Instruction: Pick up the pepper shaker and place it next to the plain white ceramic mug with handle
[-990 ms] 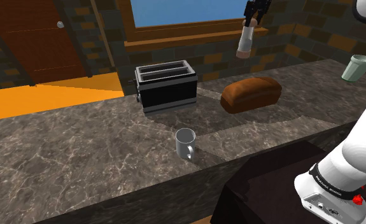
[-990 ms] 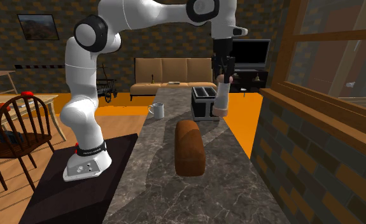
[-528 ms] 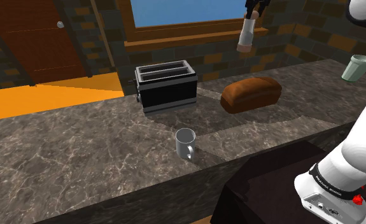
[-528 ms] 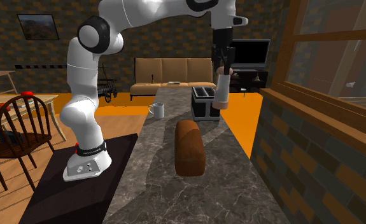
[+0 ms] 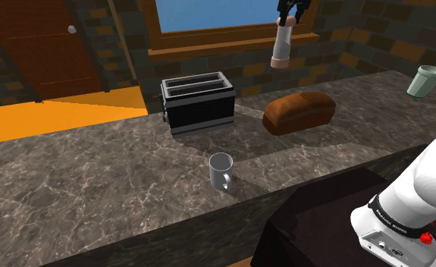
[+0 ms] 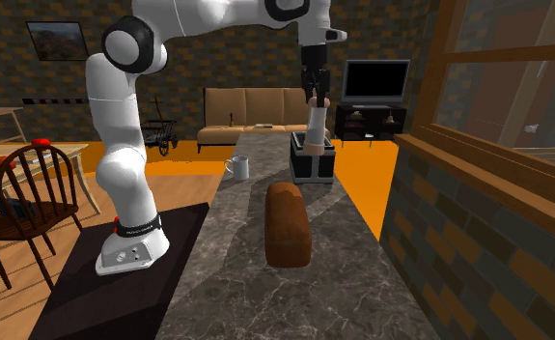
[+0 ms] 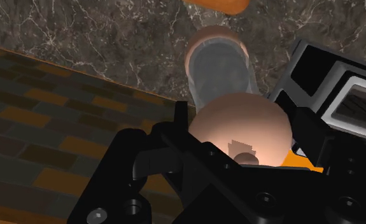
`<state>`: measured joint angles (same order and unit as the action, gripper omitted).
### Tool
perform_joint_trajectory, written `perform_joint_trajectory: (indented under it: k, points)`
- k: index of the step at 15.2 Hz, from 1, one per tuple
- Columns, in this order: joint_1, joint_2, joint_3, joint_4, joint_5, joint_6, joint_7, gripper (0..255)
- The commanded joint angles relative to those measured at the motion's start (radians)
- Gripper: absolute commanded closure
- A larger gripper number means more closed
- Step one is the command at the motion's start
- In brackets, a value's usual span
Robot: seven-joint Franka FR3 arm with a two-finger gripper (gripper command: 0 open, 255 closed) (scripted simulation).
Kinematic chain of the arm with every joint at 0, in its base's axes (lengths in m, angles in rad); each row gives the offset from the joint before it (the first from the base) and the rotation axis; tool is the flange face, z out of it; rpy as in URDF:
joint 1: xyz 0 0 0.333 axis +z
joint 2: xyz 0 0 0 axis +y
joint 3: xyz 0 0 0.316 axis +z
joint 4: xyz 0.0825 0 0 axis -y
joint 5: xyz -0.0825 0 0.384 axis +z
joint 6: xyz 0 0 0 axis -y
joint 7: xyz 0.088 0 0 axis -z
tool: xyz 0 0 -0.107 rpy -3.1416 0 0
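Pale pepper shaker (image 5: 282,47) pinched in gripper (image 5: 287,17), hanging high by toaster (image 5: 197,101). Tip: keep height past toaster, lower upright just beside white mug (image 5: 221,171), don't bump it.

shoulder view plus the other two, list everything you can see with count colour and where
pepper shaker: 1, pale body with tan ends, in the air above the counter near the toaster
mug: 1, white, near the counter's front edge in the shoulder view
toaster: 1, black and silver, behind the mug
bread loaf: 1, brown, shoulder view's right of the toaster
cup: 1, pale green, counter's far right in the shoulder view
counter: 1, dark marbled
sofa: 1, tan, far wall
chair: 1, dark wood, second exterior view's left
arm: 1, white
gripper: 1, black, shut on the pepper shaker
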<state>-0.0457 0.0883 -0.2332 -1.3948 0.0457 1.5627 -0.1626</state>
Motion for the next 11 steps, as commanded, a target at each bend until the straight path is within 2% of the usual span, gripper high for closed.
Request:
perform_joint_trajectory:
  k: [1, 11]
  points:
    - [0.029, -0.033, 0.022, -0.043, -0.013, 0.013, 0.050, 255]
    - [0.153, -0.113, 0.144, -0.139, -0.048, 0.033, 0.295, 255]
